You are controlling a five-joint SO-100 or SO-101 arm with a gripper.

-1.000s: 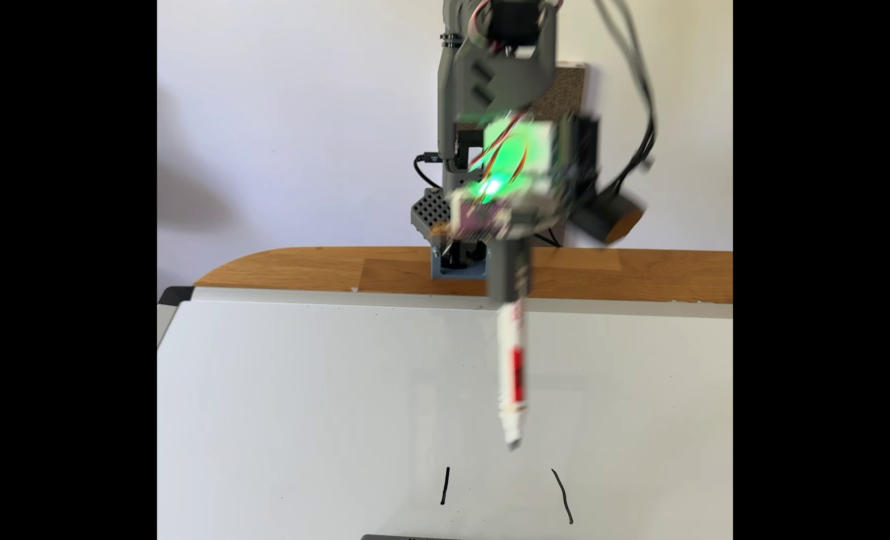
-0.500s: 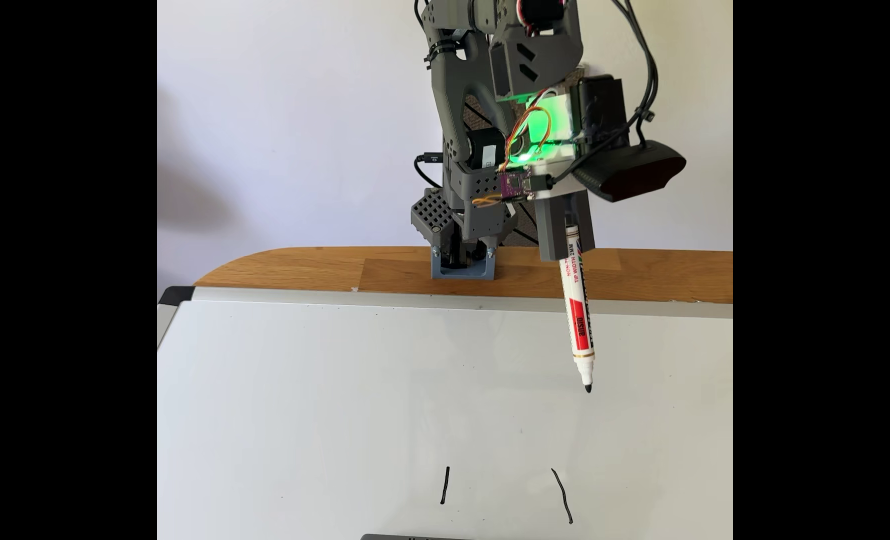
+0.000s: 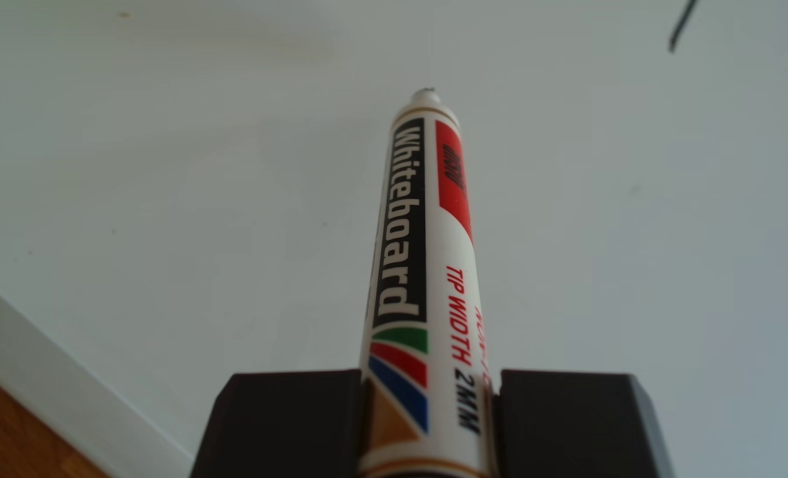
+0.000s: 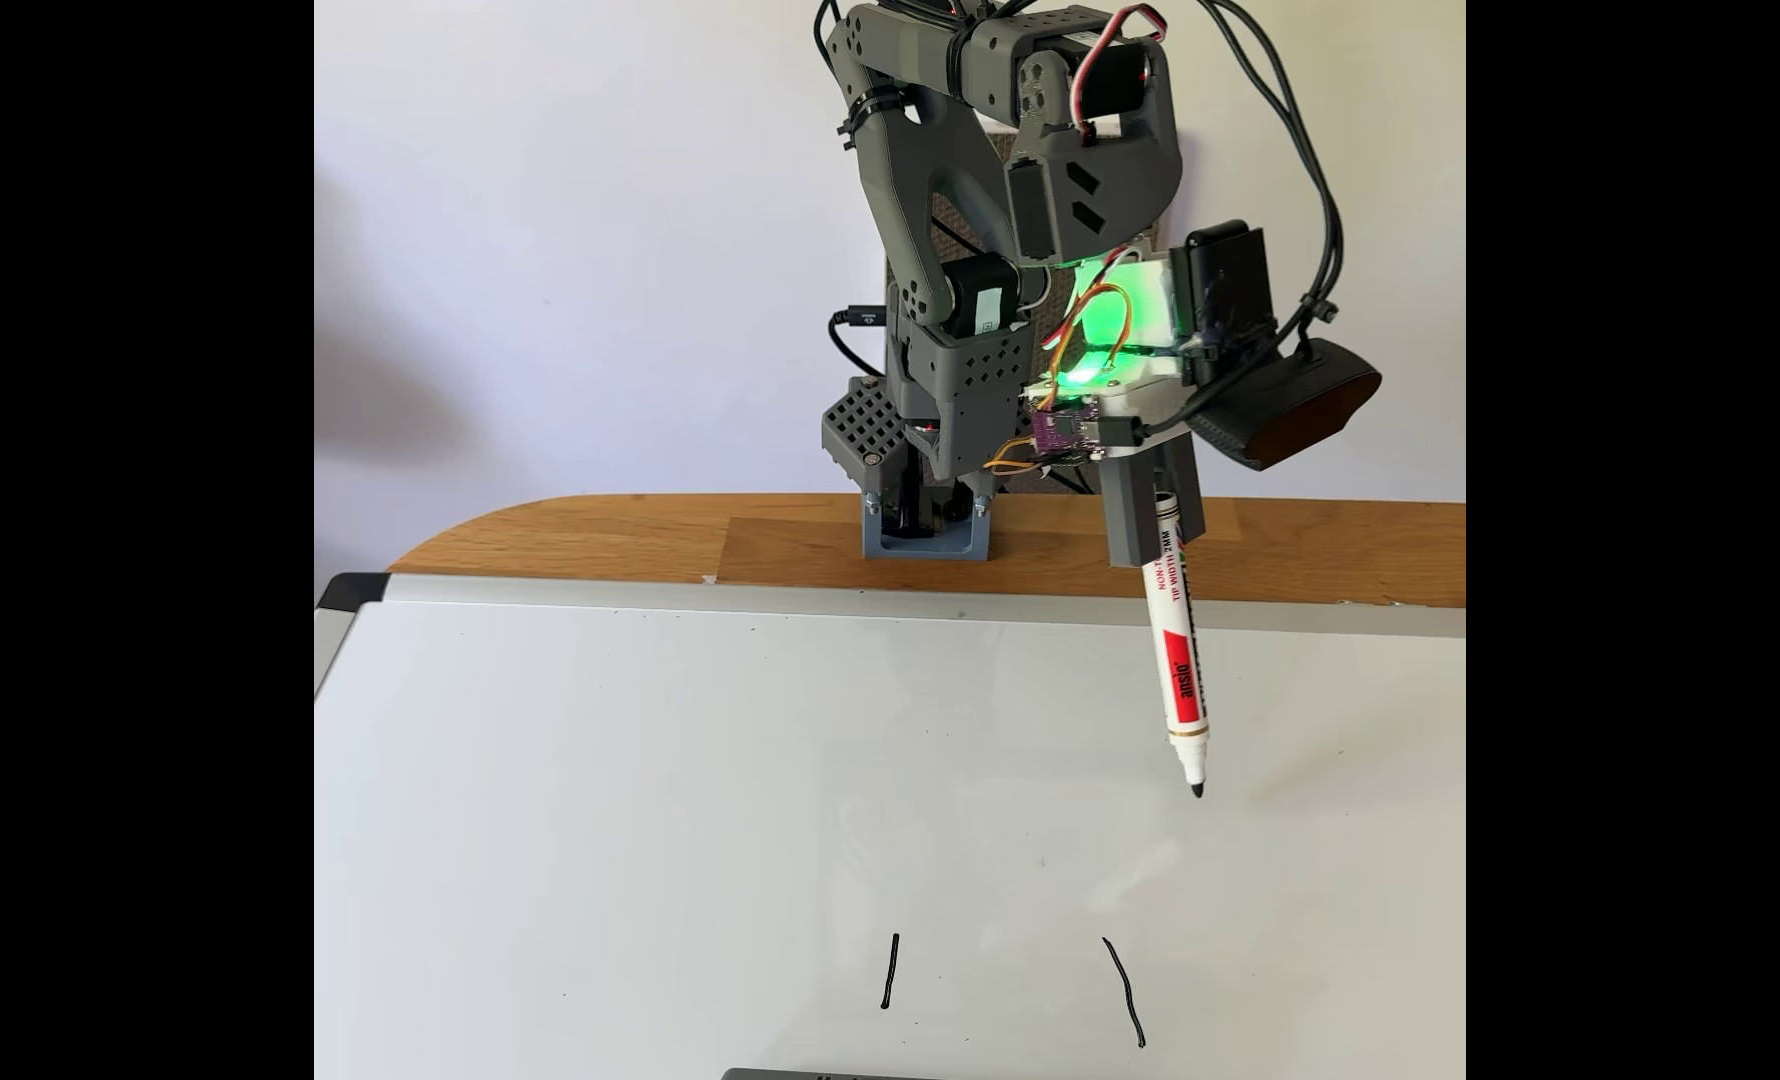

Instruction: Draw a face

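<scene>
Clenching the uncapped white-and-red marker (image 4: 1177, 665), the hand (image 4: 1156, 530) tilts it above the whiteboard (image 4: 657, 810).

A white whiteboard marker (image 3: 417, 275) printed with "Whiteboard" and "TIP WIDTH 2MM" sits clamped between the dark jaws of the gripper (image 3: 429, 423), its tip pointing away toward the pale whiteboard (image 3: 153, 161), with a short black stroke (image 3: 679, 25) at the upper right corner.
</scene>
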